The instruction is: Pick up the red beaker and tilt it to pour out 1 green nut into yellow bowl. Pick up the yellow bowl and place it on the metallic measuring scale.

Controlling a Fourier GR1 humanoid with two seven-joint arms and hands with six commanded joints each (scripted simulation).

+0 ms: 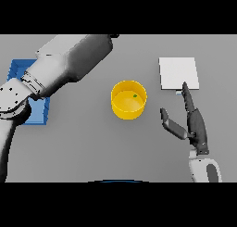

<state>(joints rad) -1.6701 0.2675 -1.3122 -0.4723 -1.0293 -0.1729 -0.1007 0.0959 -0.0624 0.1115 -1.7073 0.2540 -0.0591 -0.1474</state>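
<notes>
The yellow bowl [129, 99] sits mid-table with a green nut [135, 96] inside. The right hand [196, 125] rests to its right, fingers straight and open, fingertips near the white scale [178, 73]. The left arm [60, 68] crosses a blue tray [23, 68] far left; can't tell about its fingers.

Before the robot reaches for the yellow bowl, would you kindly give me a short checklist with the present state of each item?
1. One green nut lies inside the round yellow bowl: ok.
2. Bowl stands upright on the grey table: ok.
3. Right hand has straight fingers, holds nothing, sits right of the bowl: ok.
4. Flat white square measuring scale has nothing on top: ok.
5. Red beaker put down safely: cannot tell, it is not visible.
6. Left hand free: cannot tell, only the left arm shows above the blue tray.
</notes>
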